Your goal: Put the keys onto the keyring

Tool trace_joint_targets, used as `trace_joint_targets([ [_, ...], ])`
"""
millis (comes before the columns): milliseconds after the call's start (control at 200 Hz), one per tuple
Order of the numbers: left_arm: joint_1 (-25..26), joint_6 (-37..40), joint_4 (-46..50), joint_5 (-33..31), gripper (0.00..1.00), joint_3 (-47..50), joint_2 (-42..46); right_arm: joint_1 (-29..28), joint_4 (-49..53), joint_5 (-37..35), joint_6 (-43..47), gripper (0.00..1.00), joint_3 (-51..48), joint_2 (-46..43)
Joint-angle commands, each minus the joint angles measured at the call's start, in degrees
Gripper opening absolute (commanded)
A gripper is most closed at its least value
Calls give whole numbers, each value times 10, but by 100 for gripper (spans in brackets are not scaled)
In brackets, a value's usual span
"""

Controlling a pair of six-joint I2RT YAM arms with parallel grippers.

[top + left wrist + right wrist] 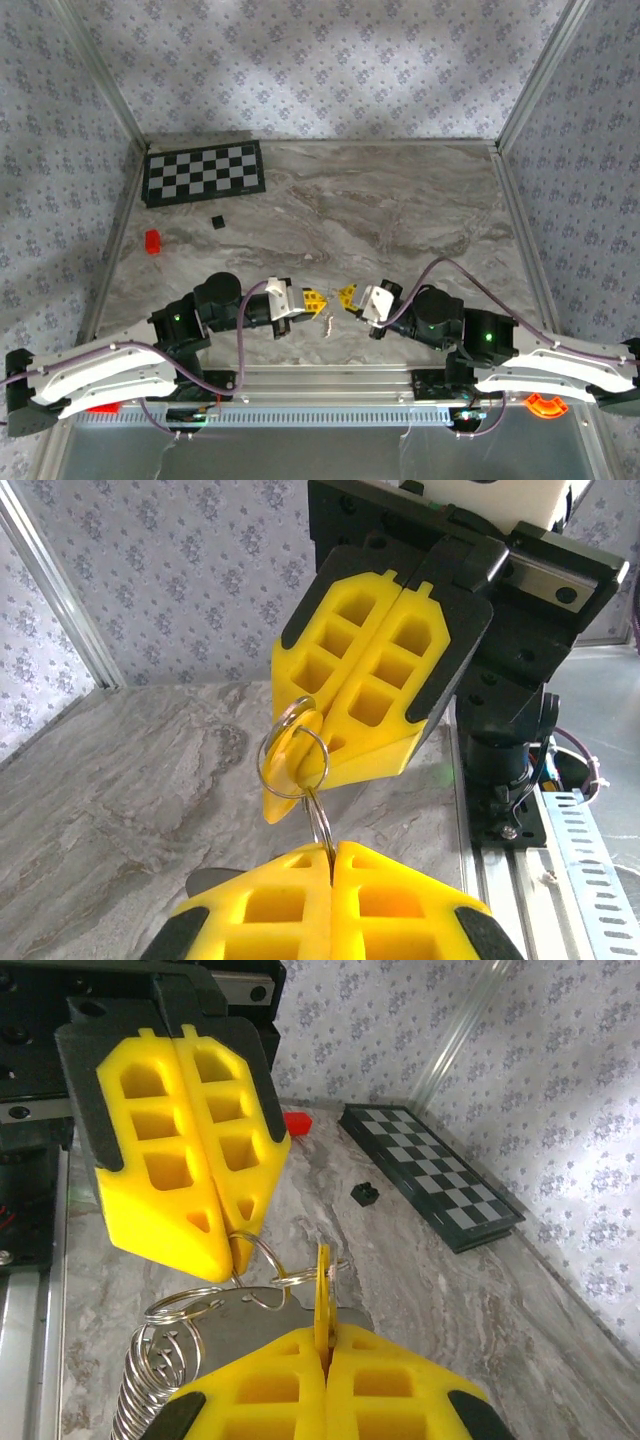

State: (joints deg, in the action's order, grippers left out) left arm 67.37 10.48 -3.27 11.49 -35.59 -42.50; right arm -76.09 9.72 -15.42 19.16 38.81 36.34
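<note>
While left tool (332, 860) grips keyring (135, 1390), key (297, 760) touching

Left tool (332, 852) grips keyring (264, 770); right tool (285, 795) holds yellow key (298, 752).

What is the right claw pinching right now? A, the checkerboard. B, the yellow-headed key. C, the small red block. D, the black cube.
B: the right claw is shut on the yellow-headed key, its thin head standing edge-on in the grip, while the left claw grips the keyring.
</note>
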Motion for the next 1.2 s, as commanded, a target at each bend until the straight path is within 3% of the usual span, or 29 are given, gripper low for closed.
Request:
trace_joint_targets([
  [0, -4, 0, 4, 9, 0, 14, -2, 8, -10, -43, -3, 0, 29, 0],
  [290, -8, -36, -64, 10, 0, 60, -12, 45, 40, -11, -49, 0, 64, 47],
  [645, -12, -49, -99, -48, 6, 96, -1, 55, 89, -16, -63, 0, 100, 80],
  [1069, -23, -63, -73, -87, 57, 123, 43, 116, 127, 4, -95, 0, 129, 115],
  [1119, -23, -64, -64, -84, 73, 122, 49, 128, 130, 11, -100, 0, 135, 124],
  [1194, -23, -67, -49, -84, 89, 121, 59, 149, 138, 22, -111, 0, 151, 143],
])
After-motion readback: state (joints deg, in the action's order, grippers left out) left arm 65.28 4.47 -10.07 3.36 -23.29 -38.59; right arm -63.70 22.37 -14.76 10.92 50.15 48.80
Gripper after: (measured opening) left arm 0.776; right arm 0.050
